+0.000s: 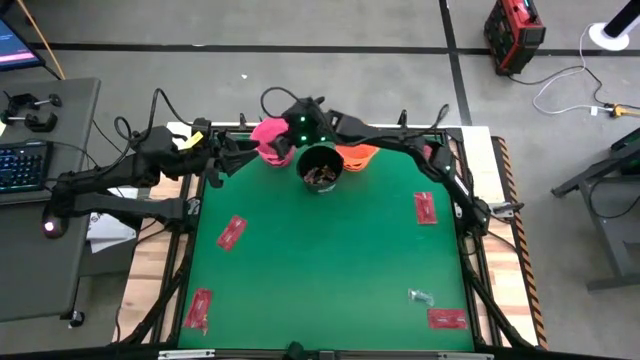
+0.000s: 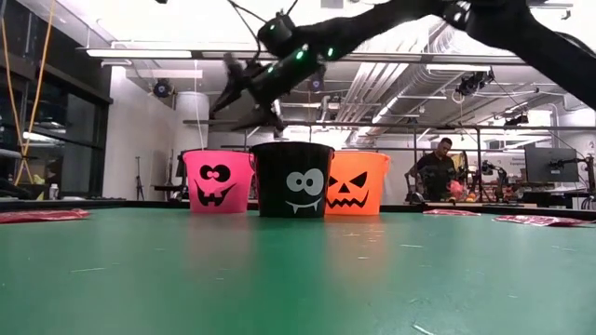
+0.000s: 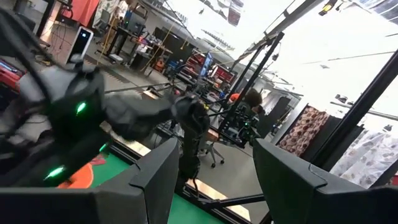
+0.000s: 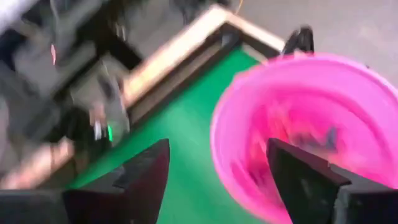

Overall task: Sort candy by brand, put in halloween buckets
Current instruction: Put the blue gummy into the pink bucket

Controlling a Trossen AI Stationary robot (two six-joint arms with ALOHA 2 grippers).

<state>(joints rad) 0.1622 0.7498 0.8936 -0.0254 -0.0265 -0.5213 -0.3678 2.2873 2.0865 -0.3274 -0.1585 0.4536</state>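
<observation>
Three buckets stand in a row at the table's far edge: pink (image 1: 268,132) (image 2: 219,181), black (image 1: 320,168) (image 2: 291,179) and orange (image 1: 358,155) (image 2: 357,182). My right gripper (image 4: 217,146) (image 1: 280,135) hovers open over the pink bucket (image 4: 311,124), whose blurred inside shows a few pieces; nothing is between the fingers. My left gripper (image 3: 216,142) (image 1: 228,152) waits open at the far left corner. Red packets lie flat on the mat at the left (image 1: 231,232), near left (image 1: 198,308), right (image 1: 425,207) and near right (image 1: 447,318). A clear piece (image 1: 420,296) lies near the last one.
The black bucket holds dark candy (image 1: 320,177). The right arm (image 2: 447,19) spans the far side above the buckets. The green mat's middle (image 1: 330,260) is bare. Red packets show at both sides of the low view (image 2: 37,215) (image 2: 540,221). A person (image 2: 436,172) stands in the room behind.
</observation>
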